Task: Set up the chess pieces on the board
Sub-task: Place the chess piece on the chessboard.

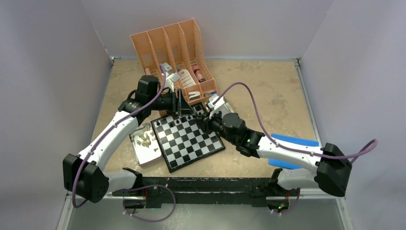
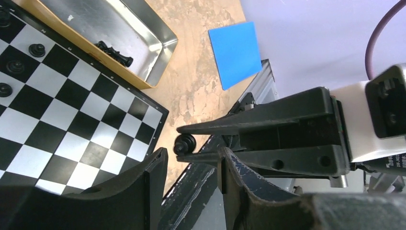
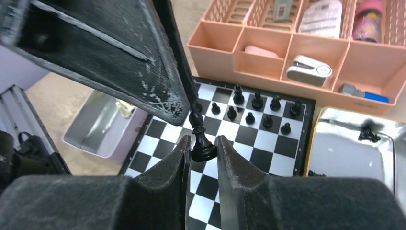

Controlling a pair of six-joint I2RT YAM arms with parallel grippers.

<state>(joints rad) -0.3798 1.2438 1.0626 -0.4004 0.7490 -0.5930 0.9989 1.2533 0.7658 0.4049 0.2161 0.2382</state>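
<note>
**Black piece held over the board, both arms at it**

The right fingers (image 3: 178, 165) are clenched on the base of a black piece (image 3: 200, 136), holding it in the air over the board (image 3: 268, 153), near its far edge. The left fingers (image 2: 152, 179) stand parted at the piece's top. One tip is just beside it and a gap shows on the other side, so they grasp nothing. Other black pieces (image 3: 258, 108) stand in two rows on the board's far squares. A few more lie in a metal tray (image 3: 344, 158) beside the board. Beige pieces (image 1: 143, 140) lie in a second tray (image 1: 152, 159) on the opposite side. An orange organizer (image 1: 172, 48) stands behind the board on the counter (image 1: 268, 96)
</note>
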